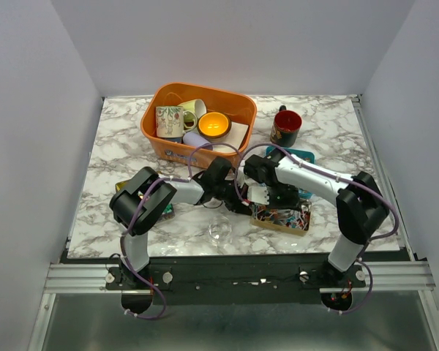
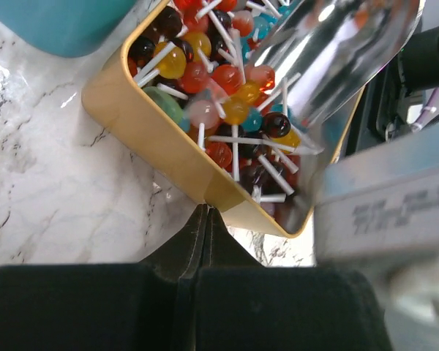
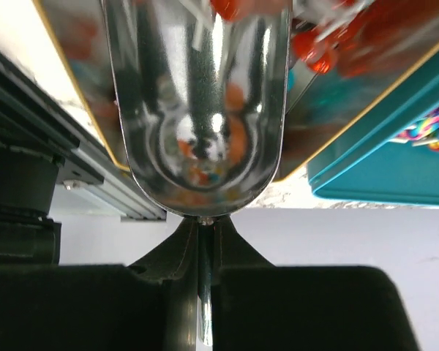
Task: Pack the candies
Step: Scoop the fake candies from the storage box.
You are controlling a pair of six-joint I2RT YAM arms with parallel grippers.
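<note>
Centrally, the candies (image 2: 227, 77): round lollipops on white sticks, red, orange, yellow, teal and dark, heaped in a gold tin (image 2: 143, 128). The tin sits right of centre, toward the near edge of the marbled table (image 1: 117, 146), with a teal box (image 3: 373, 161) just beside it on the far side. A shiny metal scoop (image 3: 197, 110) hangs over the tin's right part, above the sweets. Right gripper (image 3: 203, 227) is clamped tight on the scoop's handle. Left gripper (image 2: 205, 216) has its jaws drawn together, tips against the tin's left outer wall; whether they pinch it, cannot tell. Far side: orange bin (image 1: 161, 146) of mugs, red mug (image 1: 286, 127) to its right.
</note>
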